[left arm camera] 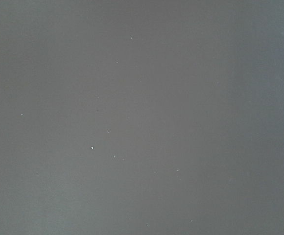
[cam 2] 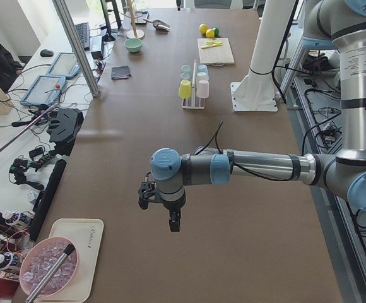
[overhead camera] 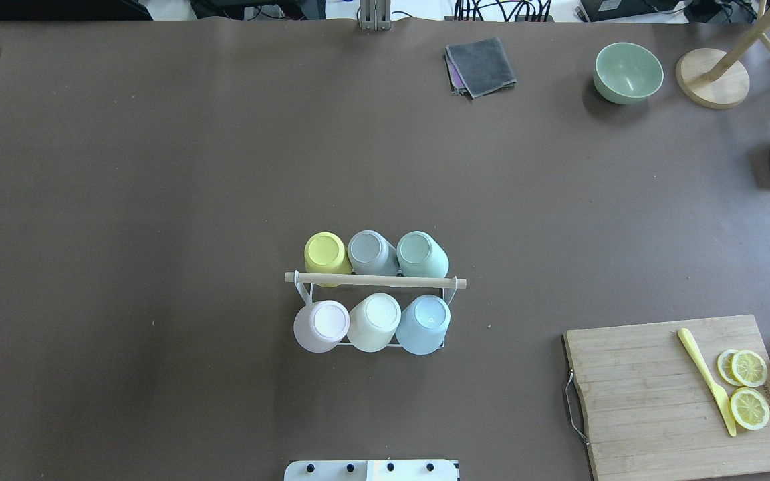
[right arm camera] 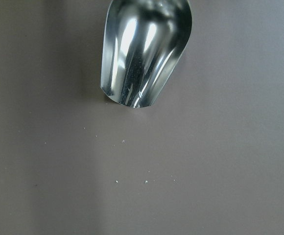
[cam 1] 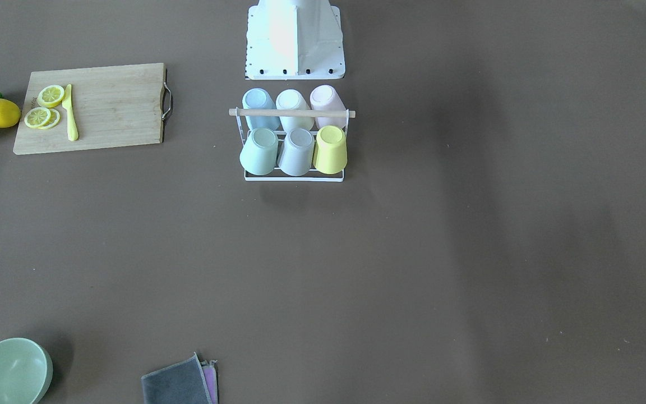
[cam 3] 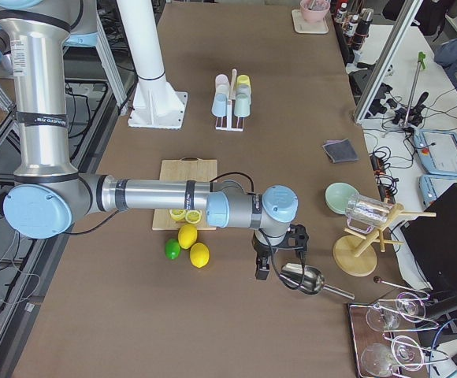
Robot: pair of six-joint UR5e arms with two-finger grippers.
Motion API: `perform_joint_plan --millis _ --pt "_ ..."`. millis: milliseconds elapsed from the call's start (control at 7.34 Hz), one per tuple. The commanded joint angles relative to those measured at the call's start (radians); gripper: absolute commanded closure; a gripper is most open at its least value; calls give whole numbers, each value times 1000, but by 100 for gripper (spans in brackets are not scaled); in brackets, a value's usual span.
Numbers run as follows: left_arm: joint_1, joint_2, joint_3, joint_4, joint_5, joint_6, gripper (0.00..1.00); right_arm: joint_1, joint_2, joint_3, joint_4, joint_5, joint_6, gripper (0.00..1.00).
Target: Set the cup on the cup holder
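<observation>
Cutting board (overhead camera: 679, 394), near right corner of the worktop (overhead camera: 158, 200): edge stamp (overhead camera: 765, 394) illegible. Cup holder (overhead camera: 375, 281), midway along the robot-side edge, carries six inverted cups (overhead camera: 374, 321). Left gripper (cam 2: 164, 211) and right gripper (cam 3: 276, 256) hover over opposite ends; state of jaws cannot be told.

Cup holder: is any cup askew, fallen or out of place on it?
Nothing stands out. The cup holder carries six cups, all bottom-up and leaning alike, three per row; none has tipped over or fallen off.
</observation>
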Motion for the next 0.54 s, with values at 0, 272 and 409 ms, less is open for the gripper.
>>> perform_joint_plan --millis 0,272,409 --pt "1 -5 3 -6 2 1 2 0 0 0 0 -1 0 0" --pt "2 -7 6 -7 0 0 2 0 2 0 0 -1 0 0" --pt "2 -10 6 -7 0 0 2 0 2 0 0 -1 0 0"
